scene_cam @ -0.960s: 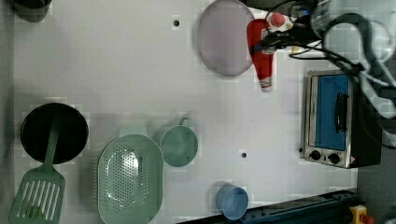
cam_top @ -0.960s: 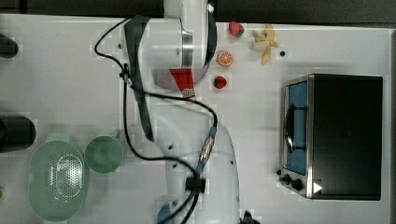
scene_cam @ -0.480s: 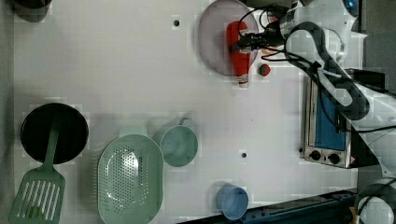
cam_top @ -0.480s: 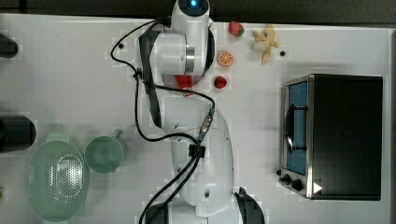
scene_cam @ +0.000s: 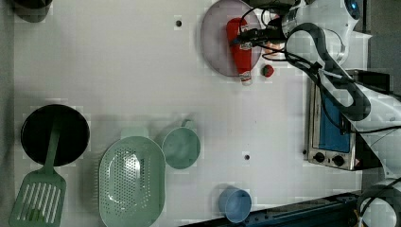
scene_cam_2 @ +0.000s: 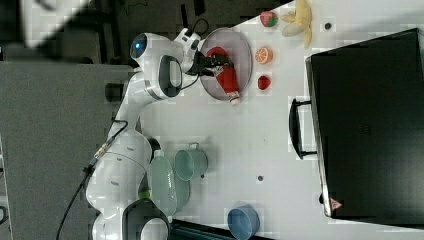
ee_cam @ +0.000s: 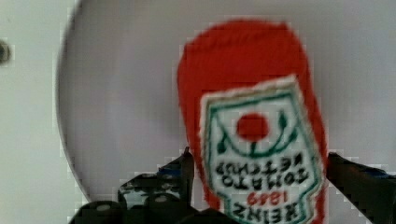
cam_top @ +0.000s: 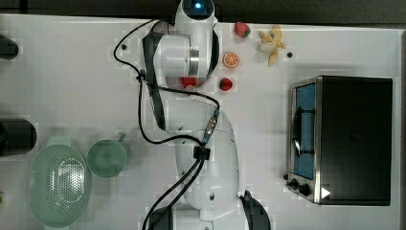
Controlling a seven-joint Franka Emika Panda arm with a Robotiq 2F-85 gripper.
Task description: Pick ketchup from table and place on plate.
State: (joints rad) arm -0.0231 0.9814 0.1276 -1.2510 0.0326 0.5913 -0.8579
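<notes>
Left view, L to R: colander point(scene_cam: 131, 182), cup point(scene_cam: 181, 148), then plate point(scene_cam: 215, 45) w/ ketchup point(scene_cam: 239, 47) lying flat on it, cap end poking past plate rim onto table point(scene_cam: 118, 71). Gripper point(scene_cam: 246, 36) over bottle; wrist view: fingers point(ee_cam: 183, 170) spread either side of label, small gap on one side. Strawberry point(scene_cam: 268, 70) just beside cap.

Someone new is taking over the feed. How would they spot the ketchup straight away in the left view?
Find the toaster oven at the left view's right; above and left of it lies the lilac plate. The ketchup lies on it, cap overhanging the rim beside a strawberry: long, red, labelled, unlike the small fruits.
</notes>
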